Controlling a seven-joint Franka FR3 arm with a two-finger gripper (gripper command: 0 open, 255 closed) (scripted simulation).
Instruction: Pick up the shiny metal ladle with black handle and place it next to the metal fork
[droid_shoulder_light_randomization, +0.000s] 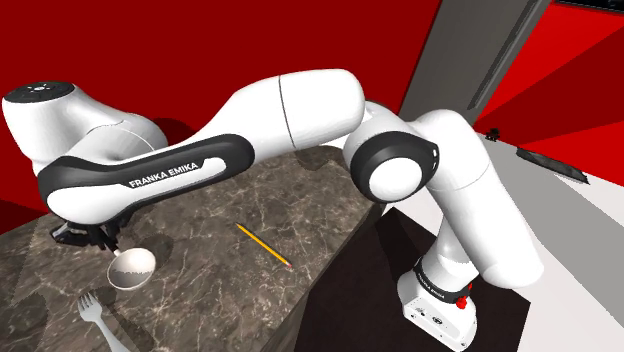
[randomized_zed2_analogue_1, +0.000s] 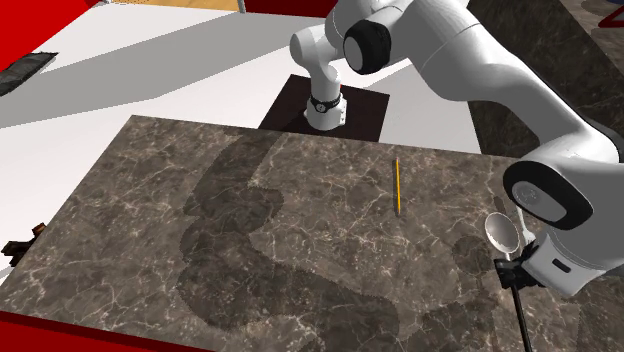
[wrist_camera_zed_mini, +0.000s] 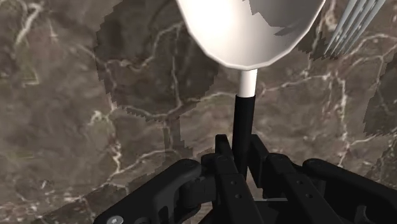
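My black gripper (wrist_camera_zed_mini: 240, 151) is shut on the ladle's thin black handle (wrist_camera_zed_mini: 242, 118). The pale shiny bowl of the ladle (wrist_camera_zed_mini: 254, 32) points away from the hand. The tines of the metal fork (wrist_camera_zed_mini: 353, 25) lie just beside the bowl on the dark marble counter (wrist_camera_zed_mini: 76, 95). In the shoulder view the ladle (droid_shoulder_light_randomization: 132, 266) sits under the gripper (droid_shoulder_light_randomization: 88, 236) at the counter's near left, and the fork (droid_shoulder_light_randomization: 95, 310) lies a little below it. In the second exterior view the ladle (randomized_zed2_analogue_1: 501, 232) shows at the right, by the gripper (randomized_zed2_analogue_1: 512, 272).
A yellow pencil (droid_shoulder_light_randomization: 264, 245) lies mid-counter, also seen as the pencil (randomized_zed2_analogue_1: 397, 186) between the ladle and the arm's stand (randomized_zed2_analogue_1: 325, 105). The counter's edge (droid_shoulder_light_randomization: 330, 270) drops off towards the stand. Red walls stand behind.
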